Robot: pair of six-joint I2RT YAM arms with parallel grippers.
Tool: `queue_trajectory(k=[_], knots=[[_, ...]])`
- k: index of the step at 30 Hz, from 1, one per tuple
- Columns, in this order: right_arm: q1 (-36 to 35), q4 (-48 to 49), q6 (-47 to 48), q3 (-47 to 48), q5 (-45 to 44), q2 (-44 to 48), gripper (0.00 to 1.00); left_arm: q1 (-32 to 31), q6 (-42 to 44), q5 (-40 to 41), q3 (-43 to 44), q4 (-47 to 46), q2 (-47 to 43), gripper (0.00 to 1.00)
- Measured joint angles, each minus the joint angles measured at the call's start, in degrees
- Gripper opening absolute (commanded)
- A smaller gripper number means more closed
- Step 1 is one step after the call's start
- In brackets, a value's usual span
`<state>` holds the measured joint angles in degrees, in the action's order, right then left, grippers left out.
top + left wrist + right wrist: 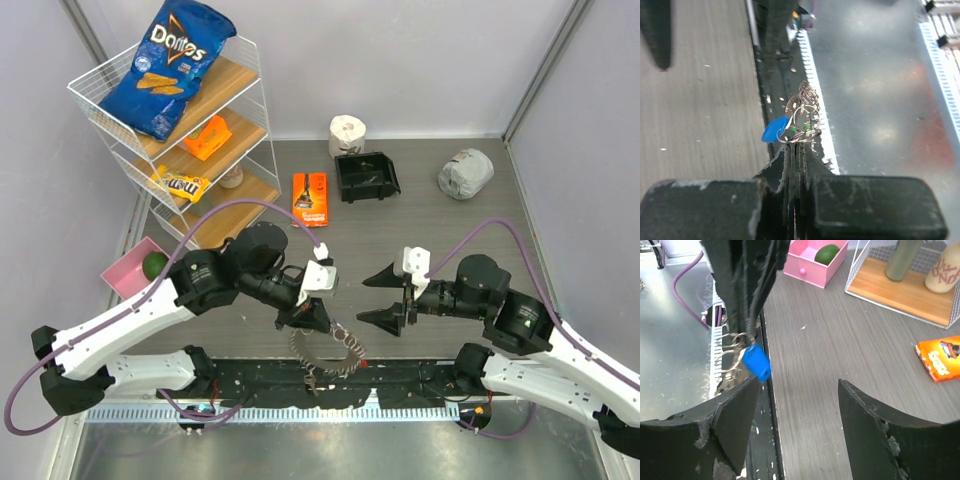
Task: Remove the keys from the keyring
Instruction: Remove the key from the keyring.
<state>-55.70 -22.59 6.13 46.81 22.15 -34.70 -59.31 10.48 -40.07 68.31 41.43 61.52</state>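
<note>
1. Thin silver metal keyring (335, 350), fringed with small rings: hangs from the left gripper (318, 320), near centre, above the near edge of the grey table (430, 220).
2. Left gripper: jaws clamped on the keyring.
3. Blue plastic-headed key (775, 133): sits in the clamped bunch.
4. Right gripper (364, 301): jaws spread wide, empty, just right of the keyring, not touching it.

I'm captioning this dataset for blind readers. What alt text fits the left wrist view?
The left end effector is shut on the keyring, a tangle of silver loops with a blue-headed key among them. Grey wood-grain table lies left, shiny metal sheet right.
</note>
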Motion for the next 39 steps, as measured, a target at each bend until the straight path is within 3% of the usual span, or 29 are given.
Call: queue_trajectory(k=[10,17,25,32,37,39], knots=[[0.0,7.72,0.52,-5.07,7.19,-4.94,0.87,-0.85,2.03,-7.52,5.55,13.84,2.25,0.0],[-3.23,23.32,-5.44,-21.11,10.08,-3.21,0.94,-0.85,2.49,-7.45,11.91,19.69,3.82,0.0],[-6.91,40.13,-8.2,-25.4,6.51,-0.04,0.96,-0.5,1.95,-7.93,14.08,19.63,10.08,0.0],[-7.19,49.03,-8.48,-29.9,3.54,2.21,0.83,1.38,-0.61,-12.09,14.08,17.05,12.33,0.0],[-7.19,51.78,-8.09,-29.94,0.31,2.38,0.68,1.92,-1.86,-14.8,14.08,13.97,13.18,0.0],[-7.19,52.78,-7.82,-29.94,-1.62,2.99,0.55,1.97,-2.21,-15.3,14.08,13.14,13.97,0.0]])
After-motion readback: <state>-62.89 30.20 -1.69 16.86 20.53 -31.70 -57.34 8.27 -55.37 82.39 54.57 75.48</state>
